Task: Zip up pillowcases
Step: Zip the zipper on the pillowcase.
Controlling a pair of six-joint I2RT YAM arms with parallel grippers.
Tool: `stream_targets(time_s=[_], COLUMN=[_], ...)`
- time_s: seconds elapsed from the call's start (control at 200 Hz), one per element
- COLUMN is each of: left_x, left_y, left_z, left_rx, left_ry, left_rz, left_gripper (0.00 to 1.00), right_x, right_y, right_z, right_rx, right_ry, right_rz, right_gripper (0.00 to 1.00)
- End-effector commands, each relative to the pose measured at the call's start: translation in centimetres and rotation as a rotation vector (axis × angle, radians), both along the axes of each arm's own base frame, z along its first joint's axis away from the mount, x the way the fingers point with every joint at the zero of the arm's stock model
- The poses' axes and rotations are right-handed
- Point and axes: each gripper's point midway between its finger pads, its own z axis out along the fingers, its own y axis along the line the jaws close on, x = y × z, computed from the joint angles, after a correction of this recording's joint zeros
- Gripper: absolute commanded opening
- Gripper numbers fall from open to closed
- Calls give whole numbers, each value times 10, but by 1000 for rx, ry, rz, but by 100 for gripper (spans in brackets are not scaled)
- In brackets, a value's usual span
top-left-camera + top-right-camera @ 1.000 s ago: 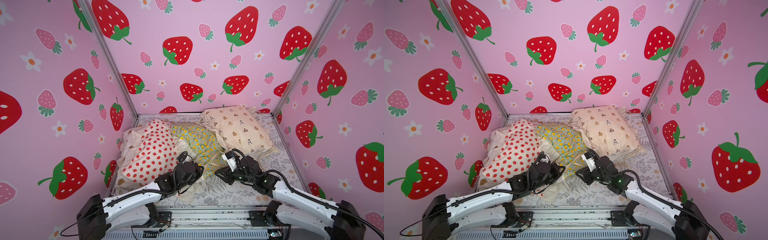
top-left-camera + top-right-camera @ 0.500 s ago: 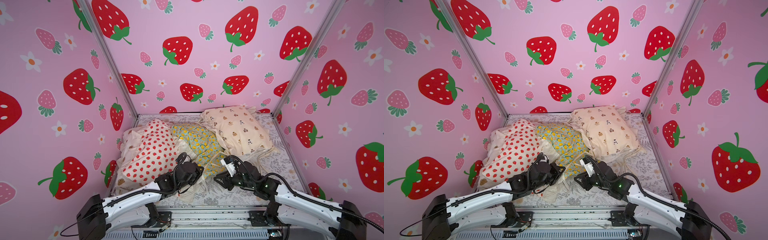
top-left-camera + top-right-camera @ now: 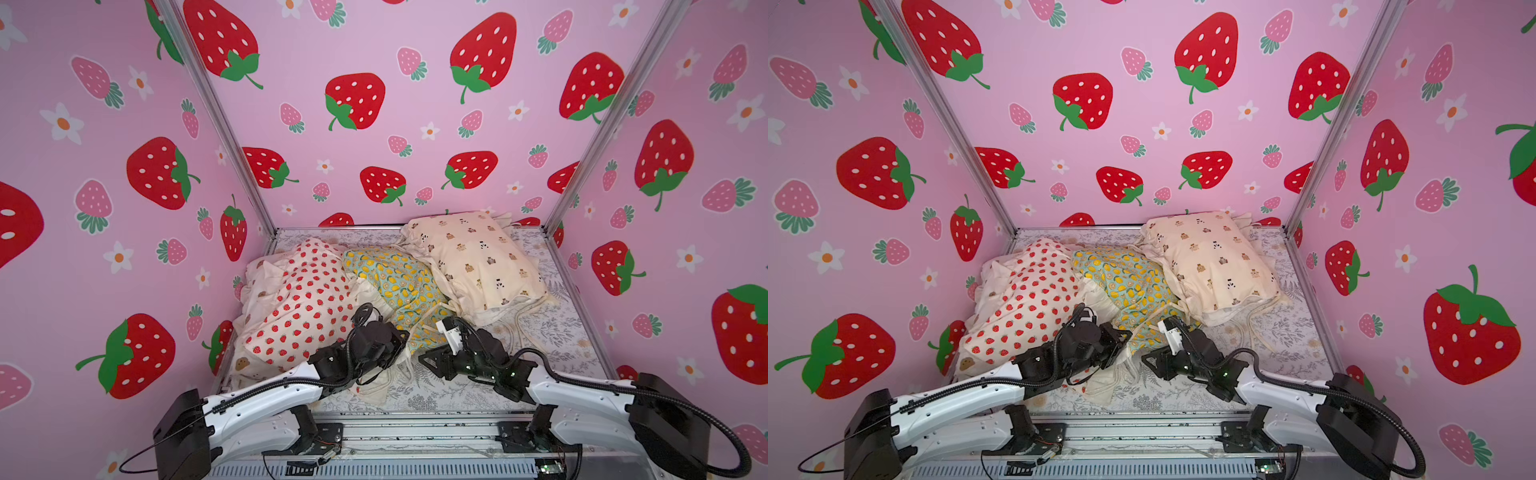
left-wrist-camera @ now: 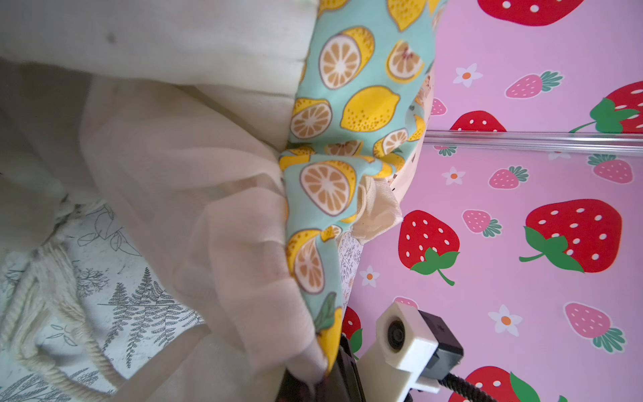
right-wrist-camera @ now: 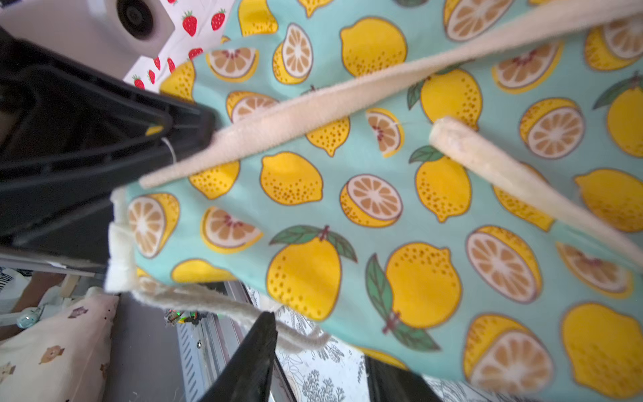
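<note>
The teal lemon-print pillowcase point(image 3: 399, 282) lies in the middle, between the red strawberry-print pillowcase point(image 3: 303, 307) and the beige bear-print pillowcase point(image 3: 469, 257). A brown cookie-print pillowcase point(image 3: 243, 363) peeks out under the strawberry one. My left gripper point(image 3: 401, 347) is shut on the lemon case's near cream-edged corner point(image 4: 313, 362). My right gripper point(image 3: 426, 360) stands open just right of it, and the lemon cloth point(image 5: 382, 195) hangs over its spread fingers point(image 5: 257, 348). A cream cord point(image 5: 208, 302) rests against one finger. No zipper shows.
The grey fern-print sheet point(image 3: 540, 332) covers the floor, with cream cords point(image 3: 519, 328) trailing on it. Pink strawberry walls and metal posts point(image 3: 582, 166) close in three sides. A metal rail point(image 3: 415, 428) runs along the front edge.
My right gripper has slid left and nearer, toward the left gripper, and its jaws have spread wider. The left gripper has stayed shut on the lemon case's corner.
</note>
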Motion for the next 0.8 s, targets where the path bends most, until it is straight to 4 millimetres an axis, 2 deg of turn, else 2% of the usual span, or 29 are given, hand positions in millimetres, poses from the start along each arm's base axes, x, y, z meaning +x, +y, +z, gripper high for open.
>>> stream_targets(time_s=[0.0,0.11,0.265,0.385,0.485,0.795], left_x=[4,4,4,4,4,4], left_y=[-3,-3,-3,-4,-5,-4], left_z=[20,20,21,21,21,22], left_rx=[-48,-47,-50,-54,-58,-59], left_ry=[-12,-13,-15,-15,-15,-16], left_rz=[14,13,13,10,7,9], left_gripper=[0,0,0,0,0,0], right_x=[8,12,12,15,15,19], right_y=[7,6,9,9,12,13], right_z=[12,7,20,21,26,23], right_rx=[68,71,125,119,139,131], right_ry=[-14,-10,-40,-64,-78,-88], right_rz=[-24,-43,-23,-25,-14,-24], right_gripper=[46,46,47,47,46,38])
